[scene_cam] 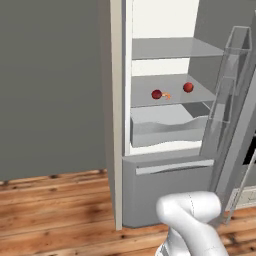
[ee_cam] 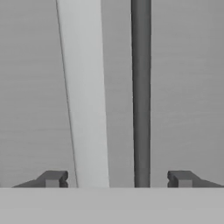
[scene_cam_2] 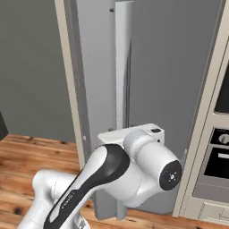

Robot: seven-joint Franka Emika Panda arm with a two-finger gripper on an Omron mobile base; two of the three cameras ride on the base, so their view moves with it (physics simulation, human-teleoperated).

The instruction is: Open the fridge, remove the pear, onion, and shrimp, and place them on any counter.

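Note:
The fridge [scene_cam: 120,100] stands open, its door [scene_cam: 227,95] swung out to the right and seen edge-on. On the middle shelf lies the dark-red onion [scene_cam: 156,94] with the small orange shrimp [scene_cam: 166,95] touching its right side. Farther right on that shelf sits a brighter red round piece [scene_cam: 188,87], possibly the pear. My gripper [ee_cam: 117,178] is open, up close to the door's outer face. The long pale handle [ee_cam: 85,96] runs between the widely spread fingertips [ee_cam: 52,178] without touching either. In the right base view the hand [scene_cam_2: 147,161] hides the jaws at the handle [scene_cam_2: 123,67]. The counter is out of view.
A beige oven column [scene_cam_2: 214,156] stands right beside the open door. The fridge's lower drawer front [scene_cam: 170,190] is closed. A grey wall [scene_cam: 50,85] fills the left, with bare wooden floor [scene_cam: 55,210] below it.

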